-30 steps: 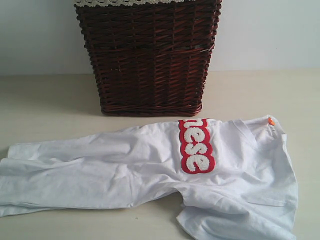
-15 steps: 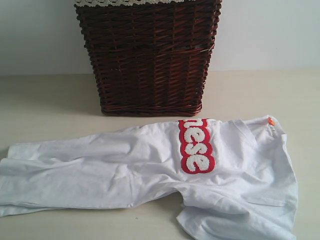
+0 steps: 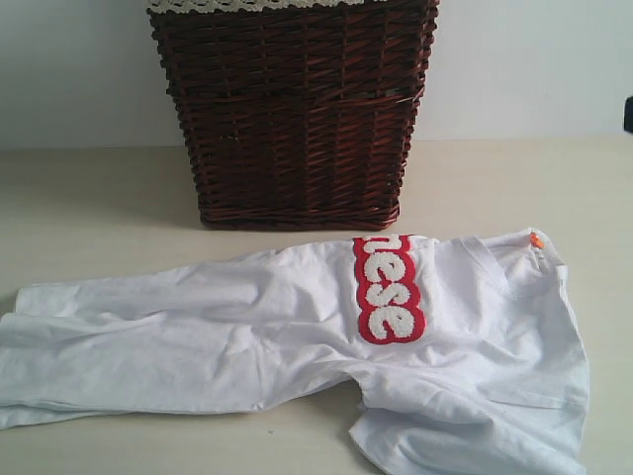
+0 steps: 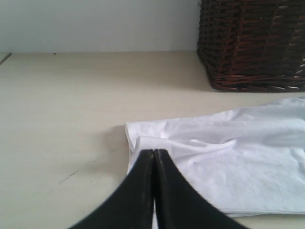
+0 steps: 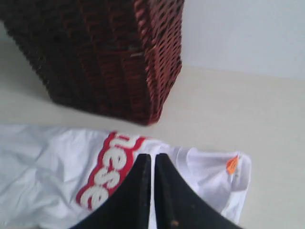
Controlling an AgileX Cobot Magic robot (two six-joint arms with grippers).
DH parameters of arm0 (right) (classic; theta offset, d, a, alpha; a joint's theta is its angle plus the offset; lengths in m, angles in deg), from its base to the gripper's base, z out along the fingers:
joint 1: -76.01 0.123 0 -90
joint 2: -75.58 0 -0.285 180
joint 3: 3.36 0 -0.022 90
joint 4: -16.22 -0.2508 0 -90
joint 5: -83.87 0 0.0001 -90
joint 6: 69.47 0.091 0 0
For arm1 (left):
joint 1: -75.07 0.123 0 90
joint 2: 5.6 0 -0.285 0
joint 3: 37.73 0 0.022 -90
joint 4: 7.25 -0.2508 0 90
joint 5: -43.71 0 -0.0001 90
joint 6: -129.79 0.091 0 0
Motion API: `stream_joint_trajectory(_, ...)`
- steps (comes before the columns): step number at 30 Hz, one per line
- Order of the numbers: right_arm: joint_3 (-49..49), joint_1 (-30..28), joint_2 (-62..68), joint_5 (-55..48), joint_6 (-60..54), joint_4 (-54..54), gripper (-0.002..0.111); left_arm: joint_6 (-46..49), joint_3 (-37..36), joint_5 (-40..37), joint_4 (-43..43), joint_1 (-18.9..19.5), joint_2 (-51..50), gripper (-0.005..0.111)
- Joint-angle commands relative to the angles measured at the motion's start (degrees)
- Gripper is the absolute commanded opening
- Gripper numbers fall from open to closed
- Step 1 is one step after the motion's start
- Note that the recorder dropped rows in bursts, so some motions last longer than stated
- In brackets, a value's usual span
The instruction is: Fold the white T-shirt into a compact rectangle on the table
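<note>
The white T-shirt (image 3: pixel 247 336) lies folded lengthwise across the table (image 3: pixel 89 208), its body stretching left and its collar end at the right. Red-outlined lettering (image 3: pixel 388 289) faces up, and an orange tag (image 3: pixel 536 239) marks the collar. In the left wrist view my left gripper (image 4: pixel 154 151) is shut and empty, hovering over the shirt's hem end (image 4: pixel 238 162). In the right wrist view my right gripper (image 5: pixel 152 156) is shut with nothing in it, above the shirt (image 5: pixel 47 162) between the lettering (image 5: pixel 102 176) and the tag (image 5: pixel 232 164).
A tall dark brown wicker basket (image 3: pixel 297 109) with a lace-trimmed liner (image 3: pixel 247 5) stands on the table just behind the shirt. A pale wall rises behind it. A dark sliver (image 3: pixel 628 114) shows at the exterior view's right edge.
A small dark sliver has come into the exterior view at its right edge. The shirt and basket have not moved.
</note>
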Motion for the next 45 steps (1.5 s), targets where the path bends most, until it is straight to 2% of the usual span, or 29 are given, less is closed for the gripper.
stream_joint_trajectory(1, 6.0, 0.5, 6.7, -17.7, -7.1, -3.9, 0.006, -0.4, 0.0, 0.3, -0.1, 0.2, 0.2, 0.000)
stream_joint_trajectory(4, 9.1, 8.6, 12.1, -28.8, -11.8, -4.3, 0.011, -0.4, 0.0, 0.3, -0.1, 0.2, 0.2, 0.000)
stream_joint_trajectory(6, 7.6, 14.9, 13.9, -32.9, -9.6, 2.6, 0.011, -0.4, 0.0, 0.3, -0.1, 0.2, 0.2, 0.000)
stream_joint_trajectory(7, 5.8, 19.2, 14.6, -32.9, -7.6, 6.9, 0.011, -0.4, 0.0, 0.3, -0.1, 0.2, 0.2, 0.000)
stream_joint_trajectory(10, 2.1, 23.7, 16.0, -30.9, -7.6, 9.7, 0.016, -0.4, 0.0, 0.3, -0.1, 0.2, 0.2, 0.000)
stream_joint_trajectory(15, -3.5, 29.1, 22.5, -23.9, -6.6, 10.1, 0.037, -0.4, 0.0, 0.3, -0.1, 0.2, 0.2, 0.000)
stream_joint_trajectory(19, -4.1, 34.5, 33.5, -18.5, -6.6, 10.2, 0.038, -0.4, 0.0, 0.3, -0.1, 0.2, 0.2, 0.000)
stream_joint_trajectory(22, -4.0, 35.4, 40.3, -11.2, -6.0, 11.1, 0.038, -0.4, 0.0, 0.3, -0.1, 0.2, 0.2, 0.000)
stream_joint_trajectory(24, -3.9, 35.4, 44.2, -6.8, 0.9, 17.4, 0.038, -0.4, 0.0, 0.3, -0.1, 0.2, 0.2, 0.000)
stream_joint_trajectory(26, -2.3, 35.4, 46.8, -6.4, 12.7, 28.1, 0.041, -0.4, 0.0, 0.3, -0.1, 0.2, 0.2, 0.000)
stream_joint_trajectory(29, -1.6, 35.4, 47.5, -6.0, 17.4, 33.2, 0.046, -0.4, 0.0, 0.3, -0.1, 0.2, 0.2, 0.000)
stream_joint_trajectory(33, -1.6, 35.4, 48.8, -5.7, 15.1, 28.6, 0.048, -0.4, 0.0, 0.3, -0.1, 0.2, 0.2, 0.000)
stream_joint_trajectory(38, -1.7, 35.4, 51.7, -8.0, 5.2, 19.7, 0.048, -0.4, 0.0, 0.3, -0.1, 0.2, 0.2, 0.000)
stream_joint_trajectory(42, -1.7, 35.4, 54.5, -7.8, 5.3, 19.9, 0.048, -0.4, 0.0, 0.3, -0.1, 0.2, 0.2, 0.000)
stream_joint_trajectory(45, -0.4, 35.4, 55.7, -8.6, 9.2, 20.7, 0.038, -0.4, 0.0, 0.3, -0.1, 0.2, 0.2, 0.000)
